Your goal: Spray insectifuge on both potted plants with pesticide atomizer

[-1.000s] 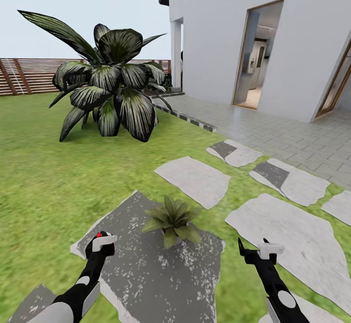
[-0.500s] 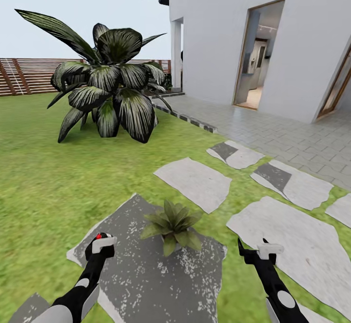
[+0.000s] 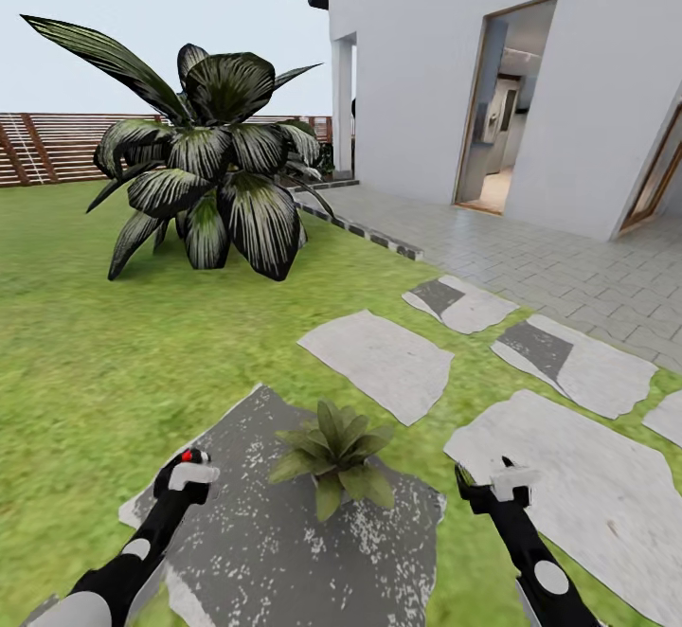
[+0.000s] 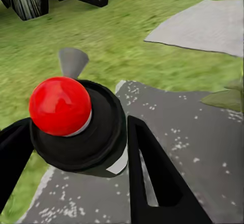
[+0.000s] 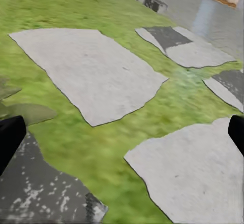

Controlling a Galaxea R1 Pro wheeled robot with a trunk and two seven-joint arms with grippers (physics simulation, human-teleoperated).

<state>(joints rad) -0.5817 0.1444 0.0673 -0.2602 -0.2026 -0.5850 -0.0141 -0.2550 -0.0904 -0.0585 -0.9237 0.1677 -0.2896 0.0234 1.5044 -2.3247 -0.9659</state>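
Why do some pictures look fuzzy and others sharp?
Head view: mostly sharp, the potted plant and striped shrub show crisp leaves. Left wrist view: the atomizer in the left tool is clear, grass behind is soft. Right wrist view: grass and stepping stones look smeared.

Green potted plant point(image 3: 333, 452) on grey, white-speckled stone point(image 3: 284, 532).

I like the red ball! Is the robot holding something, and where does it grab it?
Yes. The left gripper holds the atomizer around its dark top, below the red ball. The right gripper is open, holding nothing.
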